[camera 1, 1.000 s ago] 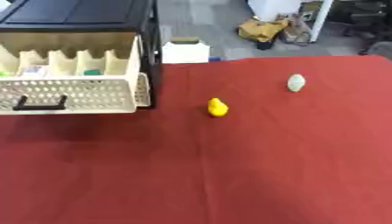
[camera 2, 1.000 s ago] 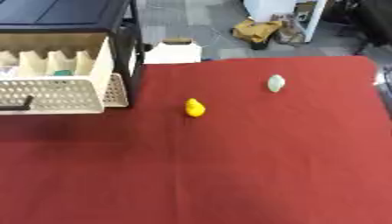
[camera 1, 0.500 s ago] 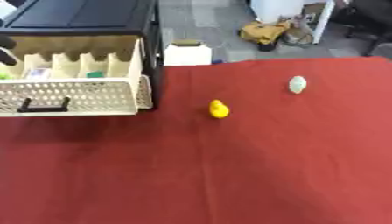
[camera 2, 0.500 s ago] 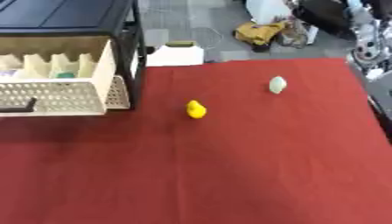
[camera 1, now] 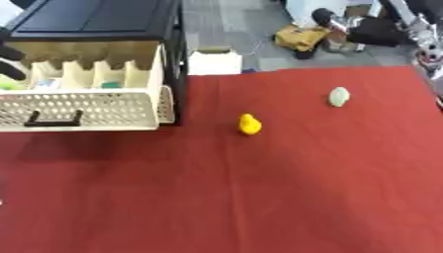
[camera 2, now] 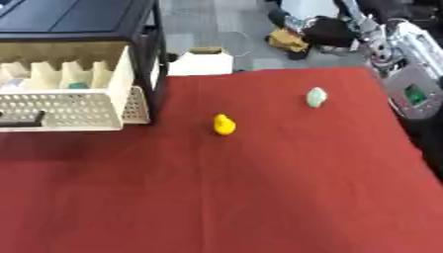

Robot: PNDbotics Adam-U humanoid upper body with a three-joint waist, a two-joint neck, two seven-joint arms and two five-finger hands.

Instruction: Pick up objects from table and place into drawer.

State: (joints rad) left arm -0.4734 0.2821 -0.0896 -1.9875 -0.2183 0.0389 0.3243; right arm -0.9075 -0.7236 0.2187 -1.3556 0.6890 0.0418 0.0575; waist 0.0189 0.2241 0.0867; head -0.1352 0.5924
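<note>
A perforated cream plastic drawer (camera 1: 82,107) stands pulled out; a small rounded yellow object (camera 1: 249,124) and a pale oval one (camera 1: 338,96) lie apart on red cloth (camera 1: 259,197) — right hand raised at the back right, left hand's state: cannot tell.

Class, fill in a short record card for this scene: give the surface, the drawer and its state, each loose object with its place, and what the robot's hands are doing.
Surface: red cloth table
Drawer: cream perforated drawer, pulled open from a black cabinet, at the left
Drawer contents: divided compartments, small items inside, unclear
Object 1: yellow object, mid-table, right of the drawer
Object 2: pale green object, farther right and back
Contact: the two objects lie apart, neither touched
Hands: right one raised at the back right, left one unclear
</note>
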